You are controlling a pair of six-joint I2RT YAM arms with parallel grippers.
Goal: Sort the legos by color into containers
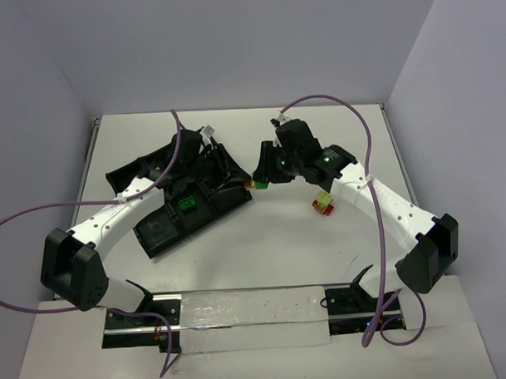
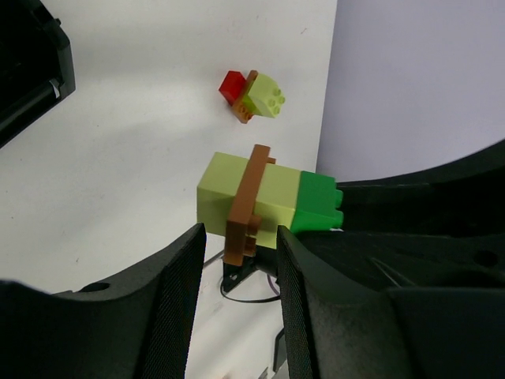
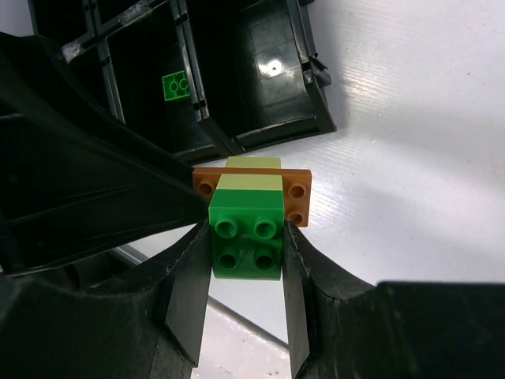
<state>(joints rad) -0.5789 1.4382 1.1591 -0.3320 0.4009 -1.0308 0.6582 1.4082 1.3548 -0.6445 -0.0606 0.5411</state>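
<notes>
From above, left gripper (image 1: 246, 186) and right gripper (image 1: 262, 177) meet on one lego cluster (image 1: 254, 184) just beside the tray (image 1: 155, 236); an off-line pull could scatter it. The left wrist shows its fingers (image 2: 173, 300) partly closed astride the orange plate (image 2: 243, 209), contact unclear, so they may slip. The right wrist shows fingers (image 3: 185, 300) pinched tight on the green brick (image 3: 246, 237), which could twist out.

White table (image 1: 263, 239), pale lilac walls (image 1: 231, 49), lighting seemingly soft overhead
</notes>
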